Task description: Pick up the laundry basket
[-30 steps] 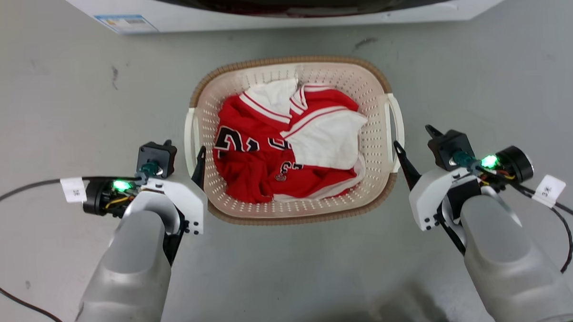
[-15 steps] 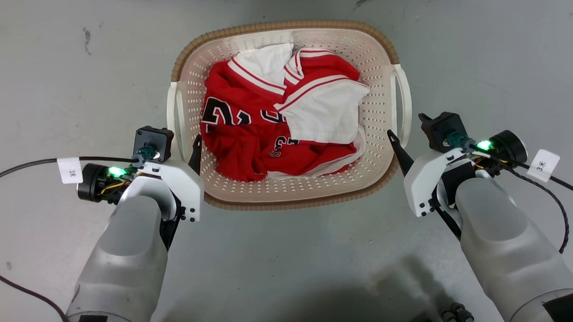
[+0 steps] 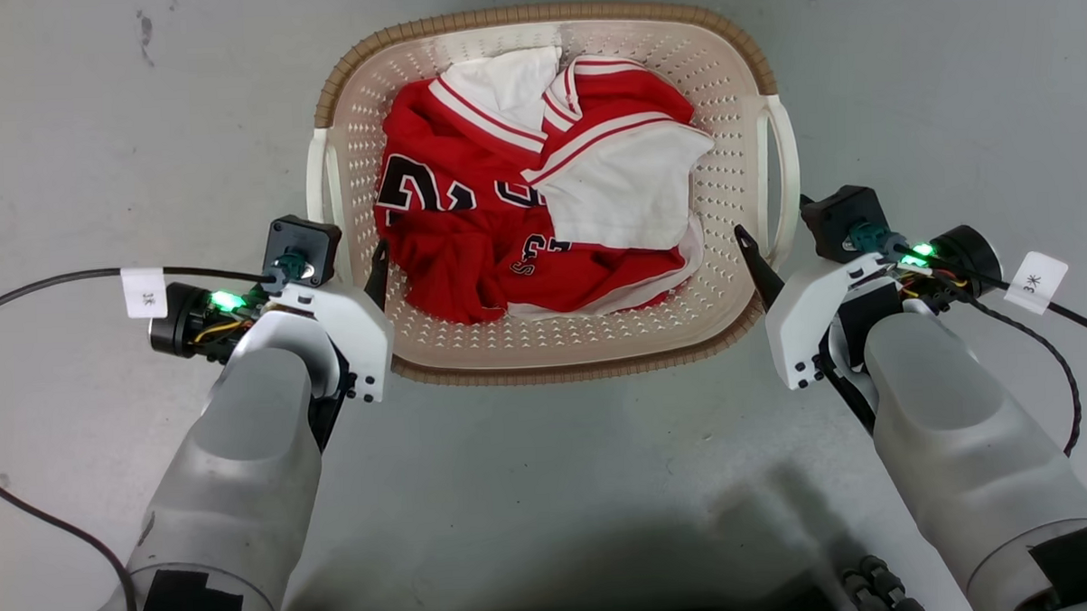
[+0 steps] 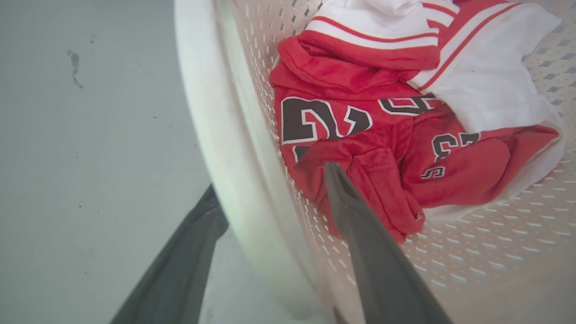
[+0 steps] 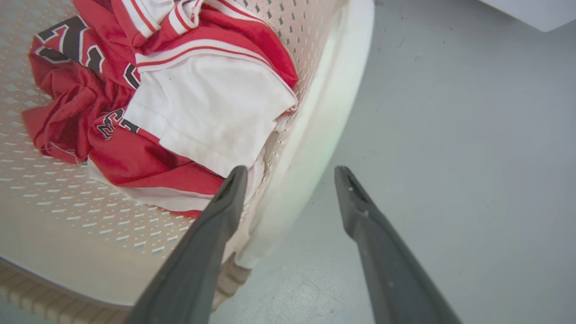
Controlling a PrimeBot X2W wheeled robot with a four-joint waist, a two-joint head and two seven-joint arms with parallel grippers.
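The basket (image 3: 546, 369) sat on grey floor (image 3: 550, 486) between the two grippers, its far rim close to the head view's top edge, with bare floor at its left, right and near sides. There was one basket with two white handles, one on the left (image 3: 315, 182) and one on the right (image 3: 788, 179), and in it a crumpled heap of red-and-white clothes (image 3: 469, 236) too tangled to count. The left gripper (image 4: 270, 180) stood with fingers spread astride the left handle and the right gripper (image 5: 291, 170) likewise astride the right one, each with one finger inside the basket and one outside, neither clamped; whether they touched the handles could not be told.
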